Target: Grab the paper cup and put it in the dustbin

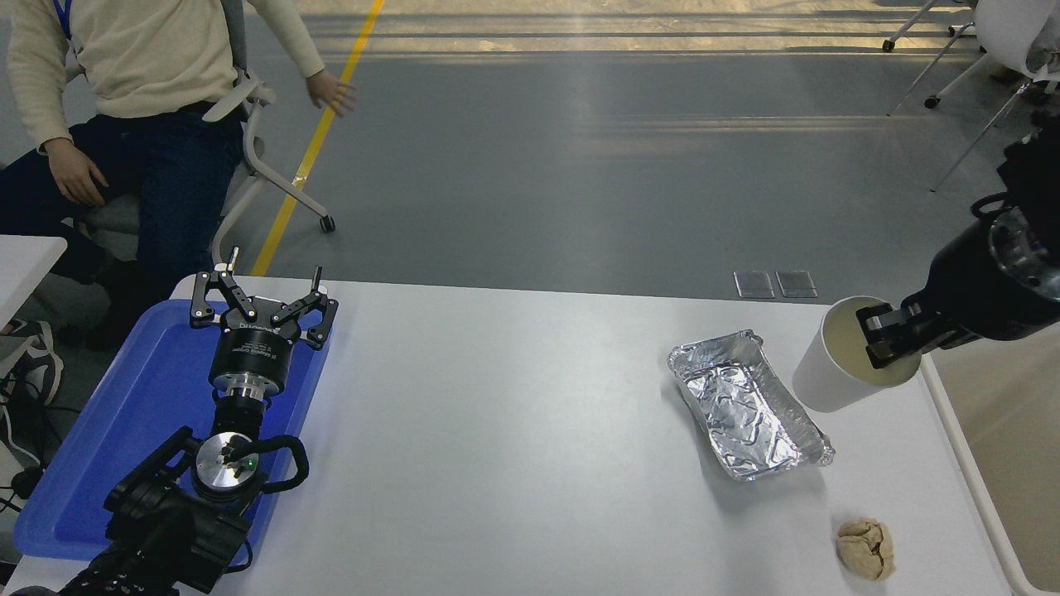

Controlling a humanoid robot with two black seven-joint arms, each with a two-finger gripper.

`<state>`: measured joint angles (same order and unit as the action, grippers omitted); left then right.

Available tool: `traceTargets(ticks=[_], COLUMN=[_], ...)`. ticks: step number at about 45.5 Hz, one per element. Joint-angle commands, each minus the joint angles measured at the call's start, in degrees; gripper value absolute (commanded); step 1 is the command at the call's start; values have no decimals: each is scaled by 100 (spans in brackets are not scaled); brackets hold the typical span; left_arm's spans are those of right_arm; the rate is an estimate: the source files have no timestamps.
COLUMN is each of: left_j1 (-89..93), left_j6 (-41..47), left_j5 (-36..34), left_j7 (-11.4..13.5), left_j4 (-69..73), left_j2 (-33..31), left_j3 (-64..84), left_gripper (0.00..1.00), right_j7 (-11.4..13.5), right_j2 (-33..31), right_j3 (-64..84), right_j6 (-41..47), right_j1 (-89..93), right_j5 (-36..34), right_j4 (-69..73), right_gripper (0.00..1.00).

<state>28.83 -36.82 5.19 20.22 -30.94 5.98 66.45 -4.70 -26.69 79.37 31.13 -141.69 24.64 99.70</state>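
Note:
The white paper cup (832, 372) hangs tilted above the table's right side, cream inside facing up and right. My right gripper (888, 341) is shut on the cup's rim, one finger reaching inside it. The arm comes in from the right edge. Just right of the table lies the dustbin (973, 472), only its cream rim and beige inside showing at the picture's edge. The left gripper (263, 300) stays parked open over the blue tray at the lower left.
A crumpled silver foil tray (745, 406) lies just left of the cup. A tan paper wad (865, 547) rests near the front right corner. The blue tray (108, 439) fills the left edge. A person sits at the far left on a chair.

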Motion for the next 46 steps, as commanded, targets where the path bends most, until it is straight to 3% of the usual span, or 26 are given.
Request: traceTargets(ticks=[1, 26, 34, 46], left_j1=[0, 0, 0, 0], left_j6=[0, 0, 0, 0], left_j5=[0, 9, 9, 9], left_j7=[8, 8, 8, 8], left_j4=[0, 0, 0, 0], left_j2=[0, 0, 0, 0], left_j3=[0, 0, 0, 0], left_gripper=[100, 100, 100, 100], right_j7=[-5, -5, -5, -383], right_j2=[-125, -1804, -2077, -2402], right_j3=[202, 527, 518, 246], right_j6=[51, 411, 446, 455], right_j1=[-25, 265, 669, 1468], right_j5=[102, 1851, 2080, 2642], right_j4=[-73, -1092, -1698, -2736], right_gripper=[0, 0, 0, 0])
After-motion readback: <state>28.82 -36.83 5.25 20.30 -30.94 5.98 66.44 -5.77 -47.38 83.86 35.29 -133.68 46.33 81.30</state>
